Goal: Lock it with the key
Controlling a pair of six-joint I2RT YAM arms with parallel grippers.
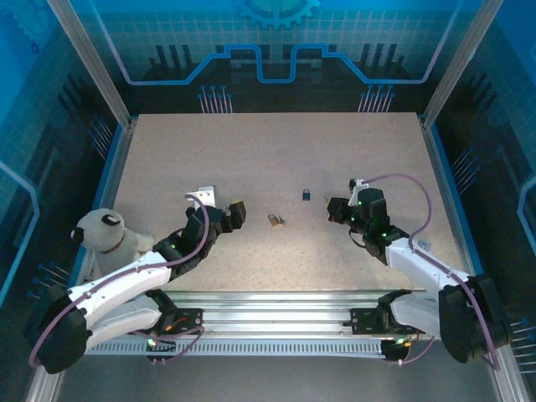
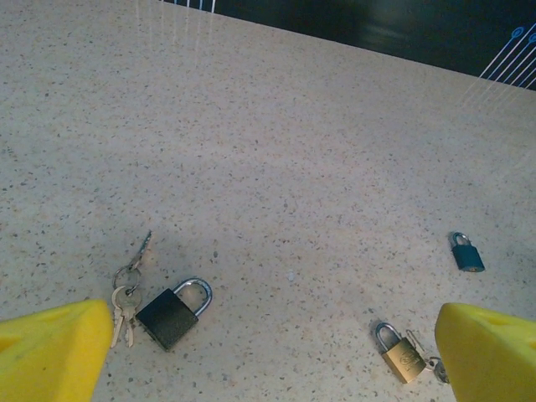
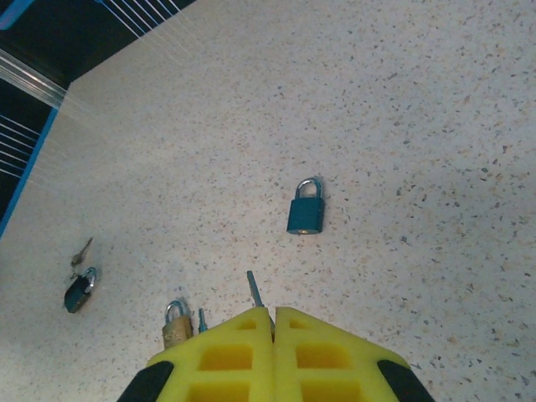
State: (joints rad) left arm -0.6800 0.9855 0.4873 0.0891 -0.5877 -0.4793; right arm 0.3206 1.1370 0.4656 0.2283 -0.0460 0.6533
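right claw (image 3: 274, 313) pinching key (image 3: 252, 289) (shut), teal padlock (image 3: 306, 214)

Speckled beige tabletop (image 1: 276, 151); aluminium frame posts (image 1: 84, 59); blue-lit circuit-pattern walls (image 1: 276, 50).

Top camera: the speckled beige tabletop (image 1: 276, 151) carries the small brass padlock (image 1: 275, 220) mid-table, and the little teal padlock (image 1: 306, 195) lies just right of it and farther back. The white plush dog (image 1: 105, 234) sits at the left edge. From the left wrist, the black padlock (image 2: 167, 318) lies left of the brass one, with a ring of silver keys (image 2: 124, 300) just beside it on its left.
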